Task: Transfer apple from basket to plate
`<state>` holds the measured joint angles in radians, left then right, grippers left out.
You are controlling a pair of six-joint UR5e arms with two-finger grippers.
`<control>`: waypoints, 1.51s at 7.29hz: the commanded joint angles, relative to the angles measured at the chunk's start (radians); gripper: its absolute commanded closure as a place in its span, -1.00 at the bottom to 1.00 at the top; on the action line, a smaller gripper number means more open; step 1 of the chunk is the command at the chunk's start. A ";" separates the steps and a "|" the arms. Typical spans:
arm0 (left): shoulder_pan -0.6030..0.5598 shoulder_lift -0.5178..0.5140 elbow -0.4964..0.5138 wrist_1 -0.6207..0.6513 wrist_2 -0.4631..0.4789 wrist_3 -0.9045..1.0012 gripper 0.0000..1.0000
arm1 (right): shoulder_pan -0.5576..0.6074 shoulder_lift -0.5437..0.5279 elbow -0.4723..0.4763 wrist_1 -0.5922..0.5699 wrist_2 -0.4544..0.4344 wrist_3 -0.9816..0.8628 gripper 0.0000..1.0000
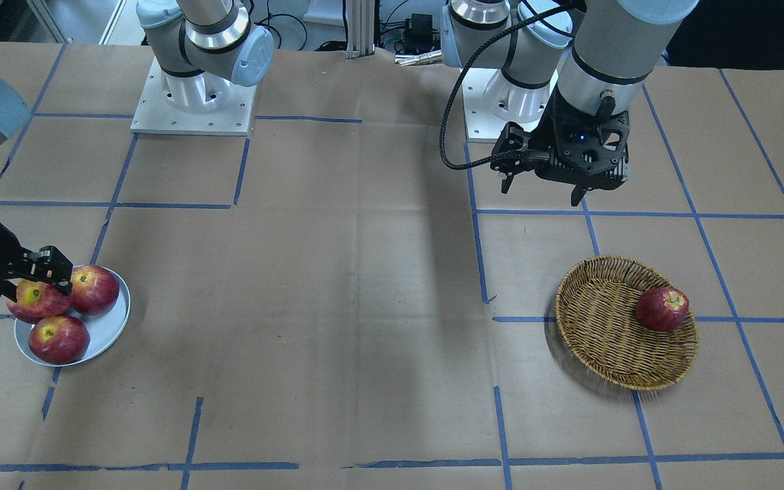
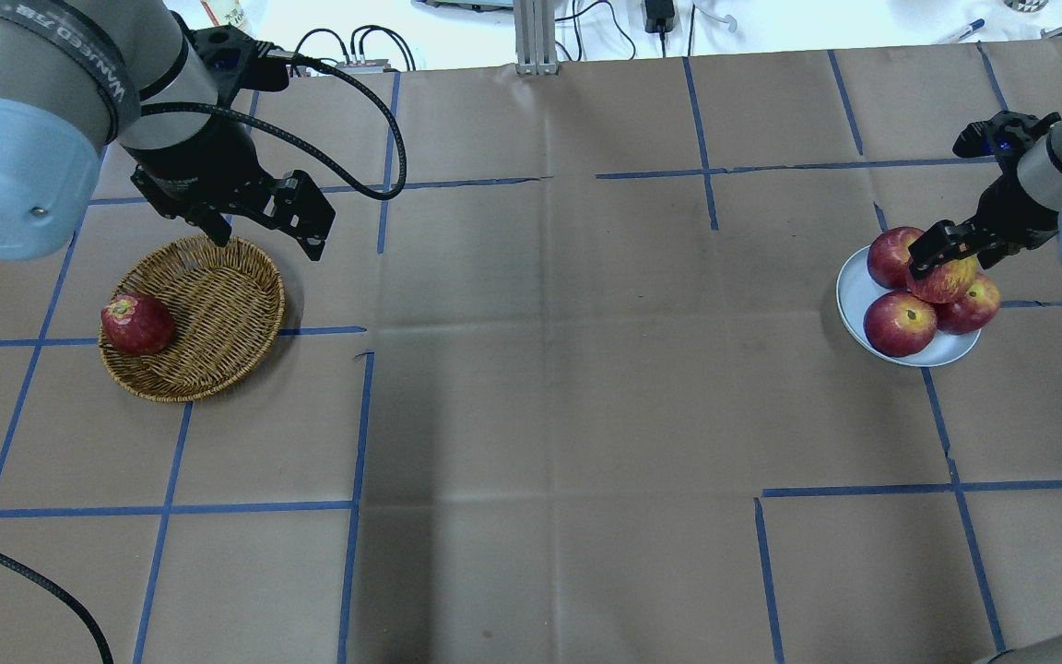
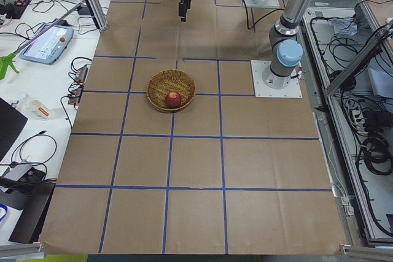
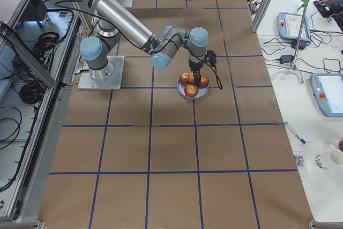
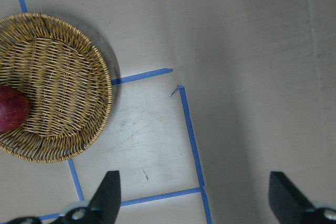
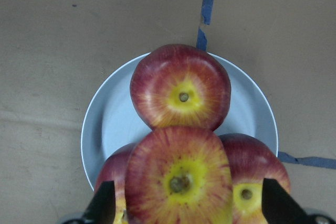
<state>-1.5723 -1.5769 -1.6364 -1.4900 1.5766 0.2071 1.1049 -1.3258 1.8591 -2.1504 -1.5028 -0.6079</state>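
Resting on 3 red apples (image 6: 181,87) lying on the plate (image 6: 105,124), the pale apple (image 6: 178,182) sits between the right jaws, spread wide, not gripping. Left jaws also spread, hovering above the table (image 2: 531,369) beside the basket (image 2: 208,314), 1 dark apple (image 2: 136,325) inside.

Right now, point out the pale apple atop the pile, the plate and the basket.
the apple (image 6: 178,182), right wrist view, on its yellow patch beside the stem
the plate (image 6: 105,124), right wrist view, on its bare left side
the basket (image 2: 218,295), overhead view, on its bare woven floor
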 commanded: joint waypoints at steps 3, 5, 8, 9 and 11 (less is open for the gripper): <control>0.000 -0.002 -0.005 0.001 -0.001 0.002 -0.99 | 0.082 -0.032 -0.303 0.351 -0.007 0.025 -1.00; 0.000 -0.002 -0.006 0.001 -0.001 0.002 -0.99 | 0.191 -0.094 -0.356 0.502 -0.011 0.156 -1.00; 0.000 -0.002 -0.008 0.001 0.000 0.003 -0.99 | 0.427 -0.147 -0.350 0.521 -0.027 0.415 -1.00; 0.000 -0.002 -0.008 0.001 0.000 0.003 -0.99 | 0.475 -0.161 -0.337 0.535 -0.027 0.462 -1.00; 0.000 -0.002 -0.010 0.001 -0.001 0.005 -0.99 | 0.478 -0.209 -0.333 0.634 -0.080 0.462 -1.00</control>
<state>-1.5723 -1.5785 -1.6453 -1.4895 1.5759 0.2111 1.5706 -1.5032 1.5233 -1.5778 -1.5435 -0.1559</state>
